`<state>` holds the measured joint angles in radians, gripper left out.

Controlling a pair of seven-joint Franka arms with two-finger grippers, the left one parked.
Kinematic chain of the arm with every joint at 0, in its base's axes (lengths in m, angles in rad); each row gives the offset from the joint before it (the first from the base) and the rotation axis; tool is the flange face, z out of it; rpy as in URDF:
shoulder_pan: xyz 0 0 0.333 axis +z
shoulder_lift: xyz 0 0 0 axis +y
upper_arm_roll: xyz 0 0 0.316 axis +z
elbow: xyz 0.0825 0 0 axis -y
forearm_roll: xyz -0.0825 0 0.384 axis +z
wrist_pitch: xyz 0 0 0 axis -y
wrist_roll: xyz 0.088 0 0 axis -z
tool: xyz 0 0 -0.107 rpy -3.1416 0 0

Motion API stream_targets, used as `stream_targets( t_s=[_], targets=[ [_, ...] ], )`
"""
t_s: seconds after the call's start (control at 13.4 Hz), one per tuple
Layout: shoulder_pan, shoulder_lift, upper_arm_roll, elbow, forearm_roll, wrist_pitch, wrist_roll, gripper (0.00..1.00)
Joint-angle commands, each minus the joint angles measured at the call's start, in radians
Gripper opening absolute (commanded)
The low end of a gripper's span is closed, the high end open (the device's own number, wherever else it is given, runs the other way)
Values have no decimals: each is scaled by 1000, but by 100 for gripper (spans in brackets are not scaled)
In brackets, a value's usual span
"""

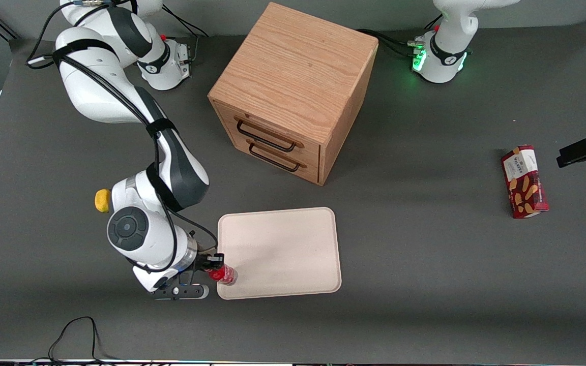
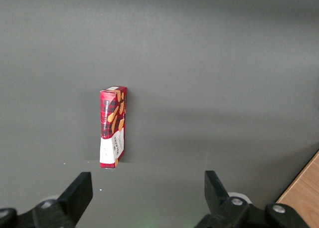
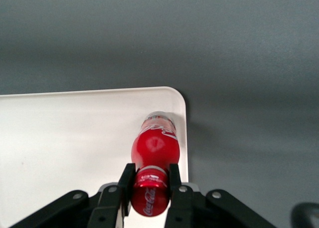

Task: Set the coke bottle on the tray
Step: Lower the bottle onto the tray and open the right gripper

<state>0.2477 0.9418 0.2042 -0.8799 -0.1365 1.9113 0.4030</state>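
Right wrist view: red coke bottle (image 3: 154,148), white script, between gripper (image 3: 151,180) jaws

End effector (image 3: 149,185) clamped on the bottle (image 3: 153,160) at the neck, just under the red cap; both fingers (image 3: 125,185) pressed against its sides. Bottle upright, clear base down on the tray (image 3: 75,138), close to a rounded corner and near the rim. White script readable on cap and body. Tray surface otherwise bare cream. Dark grey bench (image 3: 249,88) around the tray edge.
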Motion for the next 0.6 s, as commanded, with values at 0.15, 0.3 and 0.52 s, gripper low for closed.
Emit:
stream_targets(
  t_s=[0.15, 0.3, 0.52],
  targets=[
    [18, 20, -3, 45, -26, 3, 39, 0],
    [18, 23, -3, 42, -26, 6, 42, 0],
    [18, 31, -3, 36, -28, 11, 46, 0]
  ],
)
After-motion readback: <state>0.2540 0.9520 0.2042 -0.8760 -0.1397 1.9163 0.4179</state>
